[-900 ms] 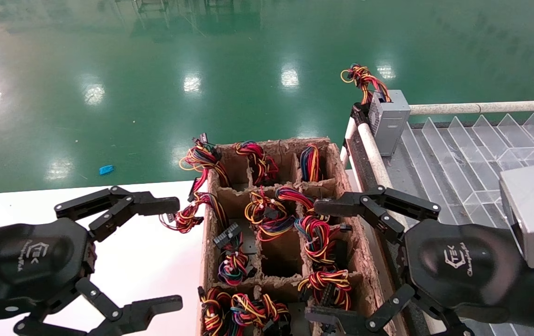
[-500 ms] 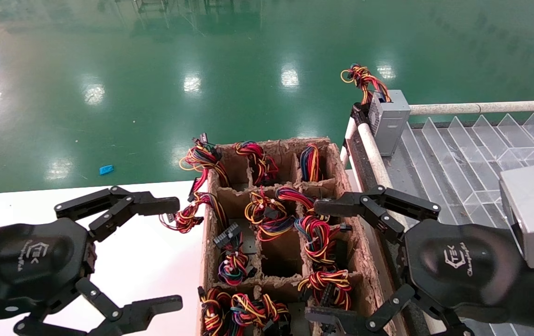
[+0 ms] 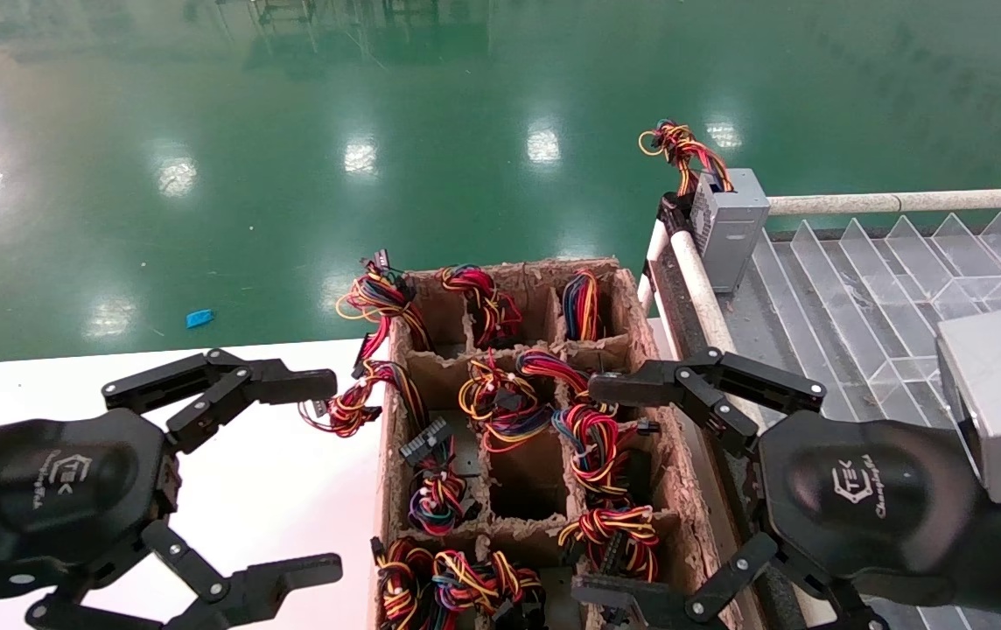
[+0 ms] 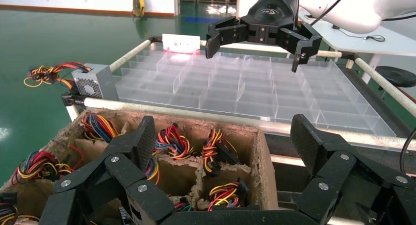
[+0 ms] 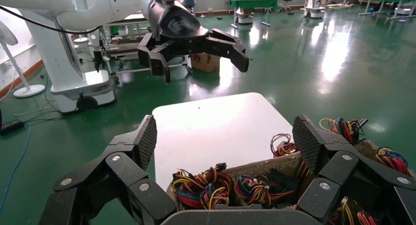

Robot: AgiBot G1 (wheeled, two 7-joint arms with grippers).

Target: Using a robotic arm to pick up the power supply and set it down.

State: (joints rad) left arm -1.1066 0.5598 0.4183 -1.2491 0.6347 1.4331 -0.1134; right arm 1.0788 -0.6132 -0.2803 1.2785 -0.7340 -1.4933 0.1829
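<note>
Tangled red, yellow and blue wire bundles choke most cells of the brown cardboard divider box, leaving one middle cell open.

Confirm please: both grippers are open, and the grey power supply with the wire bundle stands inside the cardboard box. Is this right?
Not quite. Both the left gripper and the right gripper are open, but the power supply does not stand inside the cardboard box. It stands at the far corner of the clear divided tray beside the box, as the head view shows.
</note>
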